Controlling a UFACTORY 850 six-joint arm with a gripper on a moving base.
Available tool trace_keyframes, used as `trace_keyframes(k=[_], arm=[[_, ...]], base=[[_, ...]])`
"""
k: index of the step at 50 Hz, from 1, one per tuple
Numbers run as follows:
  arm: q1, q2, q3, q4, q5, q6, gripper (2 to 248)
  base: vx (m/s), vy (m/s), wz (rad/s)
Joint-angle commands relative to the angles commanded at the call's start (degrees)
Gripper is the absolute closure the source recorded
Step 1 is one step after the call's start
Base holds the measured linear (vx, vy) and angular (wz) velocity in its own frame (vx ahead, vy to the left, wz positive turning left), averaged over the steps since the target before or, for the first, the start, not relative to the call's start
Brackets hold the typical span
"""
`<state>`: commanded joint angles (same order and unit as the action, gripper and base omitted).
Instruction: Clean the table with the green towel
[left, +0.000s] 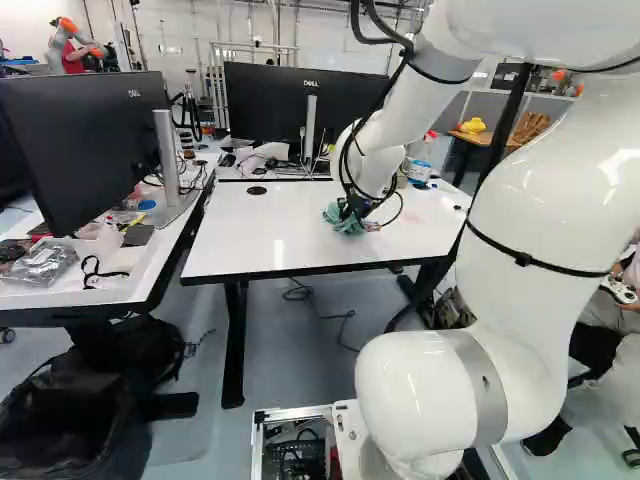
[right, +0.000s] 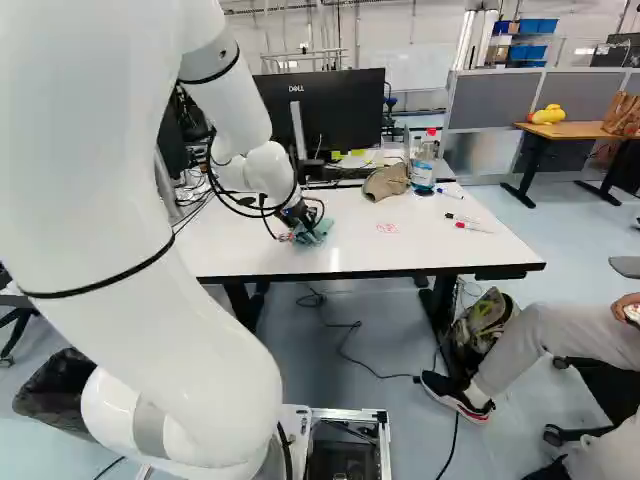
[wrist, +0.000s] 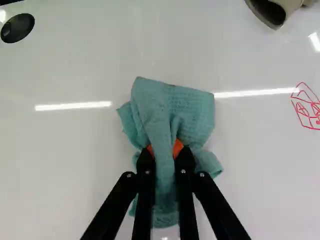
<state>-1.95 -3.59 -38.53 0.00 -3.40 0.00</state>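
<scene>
My gripper (left: 352, 208) reaches down to the white table (left: 270, 235), low over its top, with the green towel (left: 340, 218) bunched beneath it. In the wrist view the gripper (wrist: 165, 152) is shut on the green towel (wrist: 172, 107), a fold of cloth pinched between the orange pads. The rest of the towel spreads on the tabletop ahead of and under the fingers. A red marker drawing (wrist: 309, 107) lies on the table beside the towel; the right base view shows the same red drawing (right: 387, 228).
A brown cap-like item (right: 386, 182), a bottle (right: 423, 168) and markers (right: 474, 228) stand or lie on the table's far right part. Monitors (left: 275, 110) stand behind. A cluttered desk (left: 130, 270) is at the left. A seated person's leg (right: 530, 345) is right of the table.
</scene>
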Motion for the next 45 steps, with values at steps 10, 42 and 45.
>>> trace_keyframes(k=[10, 42, 45], arm=[[1.3, 2.5, 2.6, 0.0, 0.0, 0.0, 200], [4.7, 0.0, 0.0, 0.0, 0.0, 0.0, 200], [4.7, -0.8, -0.9, 0.0, 0.0, 0.0, 200]], base=[[0.0, 0.0, 0.0], [0.0, 0.0, 0.0], [0.0, 0.0, 0.0]])
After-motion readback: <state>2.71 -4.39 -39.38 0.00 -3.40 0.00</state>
